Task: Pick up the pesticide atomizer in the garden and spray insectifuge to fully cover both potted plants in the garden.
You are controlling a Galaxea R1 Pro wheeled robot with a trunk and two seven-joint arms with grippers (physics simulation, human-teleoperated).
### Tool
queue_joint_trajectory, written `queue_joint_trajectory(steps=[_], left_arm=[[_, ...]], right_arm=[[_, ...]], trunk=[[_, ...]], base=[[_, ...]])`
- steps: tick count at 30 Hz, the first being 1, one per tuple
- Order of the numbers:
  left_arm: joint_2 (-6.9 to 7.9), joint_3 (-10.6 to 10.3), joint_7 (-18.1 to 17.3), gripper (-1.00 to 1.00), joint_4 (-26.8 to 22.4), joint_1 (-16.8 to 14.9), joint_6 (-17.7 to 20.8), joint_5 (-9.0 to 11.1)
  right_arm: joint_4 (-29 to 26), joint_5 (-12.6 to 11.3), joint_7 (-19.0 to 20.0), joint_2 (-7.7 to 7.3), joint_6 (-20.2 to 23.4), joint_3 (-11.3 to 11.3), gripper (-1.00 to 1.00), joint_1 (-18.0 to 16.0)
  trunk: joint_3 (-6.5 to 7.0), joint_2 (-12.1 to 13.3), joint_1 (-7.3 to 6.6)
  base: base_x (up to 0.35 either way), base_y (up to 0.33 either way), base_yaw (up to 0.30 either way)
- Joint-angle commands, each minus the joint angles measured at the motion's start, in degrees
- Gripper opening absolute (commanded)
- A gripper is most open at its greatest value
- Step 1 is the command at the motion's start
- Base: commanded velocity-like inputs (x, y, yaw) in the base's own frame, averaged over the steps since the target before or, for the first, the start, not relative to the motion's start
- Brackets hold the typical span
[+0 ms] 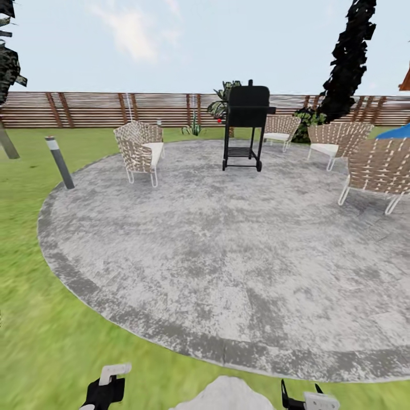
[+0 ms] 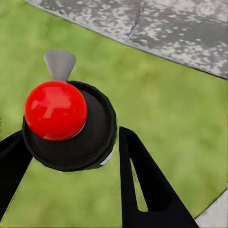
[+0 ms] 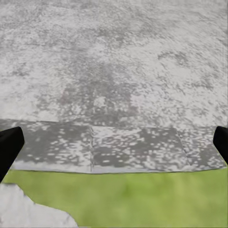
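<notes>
Patio (image 1: pixel 216 256); atomizer (image 2: pixel 66 124) in left claw (image 2: pixel 66 156).

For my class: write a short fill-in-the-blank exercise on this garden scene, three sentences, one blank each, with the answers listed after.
1. The left gripper holds the pesticide atomizer, whose round top is coloured ____.
2. The black grill stands on the round grey ____.
3. The fingers of the right gripper are spread wide and hold ____.

Missing words: red; patio; nothing

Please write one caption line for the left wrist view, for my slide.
Left tool holds the atomizer, red top toward the camera, above the lawn beside the patio edge.
</notes>
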Motion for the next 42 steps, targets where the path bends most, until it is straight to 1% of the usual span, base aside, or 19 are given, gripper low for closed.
queue_joint_trajectory(steps=[1,42], left_arm=[[-0.02,0.27,0.21,-1.0,0.08,-0.05,-0.23,-0.61],[-0.02,0.29,0.23,-1.0,0.08,-0.05,-0.23,-0.61]], right_arm=[[0.03,0.19,-0.26,-0.01,-0.11,0.05,1.0,-0.02],[0.03,0.26,-0.26,-0.01,-0.11,0.05,1.0,-0.02]], trunk=[[-0.08,-0.02,0.02],[-0.1,-0.02,0.02]], base=[[0.339,0.0,0.063],[0.339,0.0,0.002]])
